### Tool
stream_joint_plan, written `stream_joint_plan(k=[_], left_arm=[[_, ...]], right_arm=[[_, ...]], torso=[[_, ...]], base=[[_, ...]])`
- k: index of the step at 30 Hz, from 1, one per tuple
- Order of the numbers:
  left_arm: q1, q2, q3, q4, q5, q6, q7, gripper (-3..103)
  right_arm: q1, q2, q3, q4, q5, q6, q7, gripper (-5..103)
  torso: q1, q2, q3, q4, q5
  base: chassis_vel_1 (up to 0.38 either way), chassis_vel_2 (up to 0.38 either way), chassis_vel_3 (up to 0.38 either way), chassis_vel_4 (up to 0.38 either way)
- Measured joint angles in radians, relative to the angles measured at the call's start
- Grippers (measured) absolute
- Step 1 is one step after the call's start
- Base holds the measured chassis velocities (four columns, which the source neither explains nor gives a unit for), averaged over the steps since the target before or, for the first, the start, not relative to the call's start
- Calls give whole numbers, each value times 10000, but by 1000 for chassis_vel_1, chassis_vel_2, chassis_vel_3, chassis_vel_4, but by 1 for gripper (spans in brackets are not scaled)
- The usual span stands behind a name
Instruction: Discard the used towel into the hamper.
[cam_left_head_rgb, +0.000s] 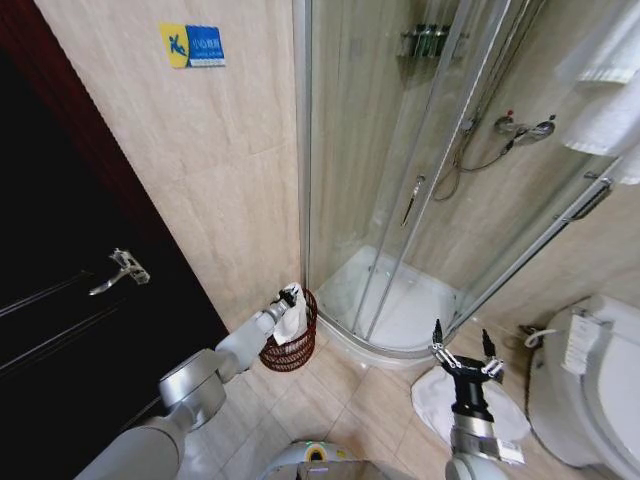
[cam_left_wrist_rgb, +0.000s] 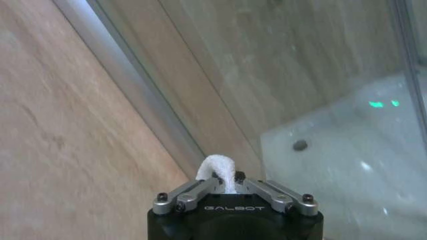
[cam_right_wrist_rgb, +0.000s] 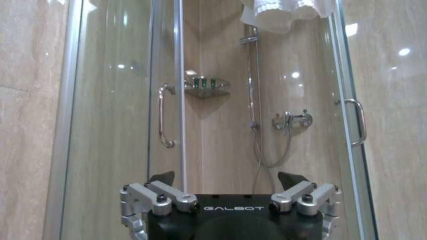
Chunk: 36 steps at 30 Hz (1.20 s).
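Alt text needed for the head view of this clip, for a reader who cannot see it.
The left gripper holds a white towel over the rim of the dark reddish-brown hamper, which stands on the tiled floor between the wall and the glass shower enclosure. The right gripper is open, raised above a white mat beside the toilet.

Fluffy cloth towel (cam_left_head_rgb: 291, 318), open-weave hamper (cam_left_head_rgb: 293, 350)
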Motion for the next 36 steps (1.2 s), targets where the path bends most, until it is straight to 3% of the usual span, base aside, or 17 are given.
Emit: stream_joint_plan(k=[8, 19, 34, 36], left_arm=[[-4, -98, -120, -45, -584, 166, -85, 2], [906, 141, 10, 482, -864, 509, 394, 2], [1182, 128, 255, 1032, 76, 833, 807, -1], [1170, 27, 258, 1003, 130, 1196, 679, 8]], right_arm=[[-40, 0, 136, -21, 118, 19, 5, 100], [-114, 0, 258, -82, 169, 102, 27, 100], [-120, 0, 278, -159, 137, 166, 41, 100], [-113, 0, 279, -186, 126, 187, 41, 100]], torso=[[0, 0, 0, 0, -2], [-1, 0, 0, 2, -4], [-1, 0, 0, 2, -1], [-1, 0, 0, 2, -2]], base=[[0, 0, 0, 0], [0, 0, 0, 0], [0, 0, 0, 0], [0, 0, 0, 0]])
